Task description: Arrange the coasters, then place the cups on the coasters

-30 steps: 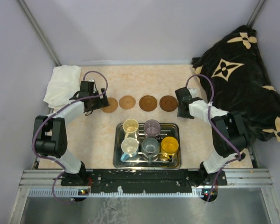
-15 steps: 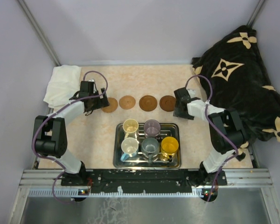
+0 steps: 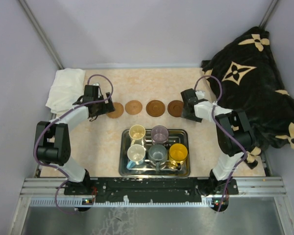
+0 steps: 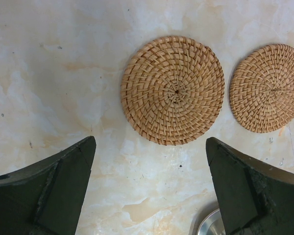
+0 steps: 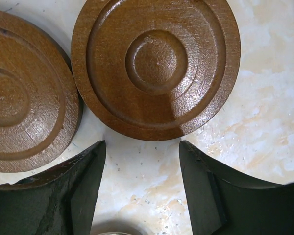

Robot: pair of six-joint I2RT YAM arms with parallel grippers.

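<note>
R jaws part-spread & empty, wood coaster (image 5: 156, 66) flat on worktop (image 5: 245, 122) just ahead of their gap; L jaws spread wide behind woven coaster (image 4: 172, 90); both prob. light, stiff, thin, so pinch across rim.

2 matt woven wicker coasters (image 4: 172, 90); 2 glossy grooved wooden coasters (image 5: 156, 66) (metal tray (image 3: 182, 135) shines).

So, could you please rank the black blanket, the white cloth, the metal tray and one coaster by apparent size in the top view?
Largest to smallest: black blanket, metal tray, white cloth, coaster.
</note>
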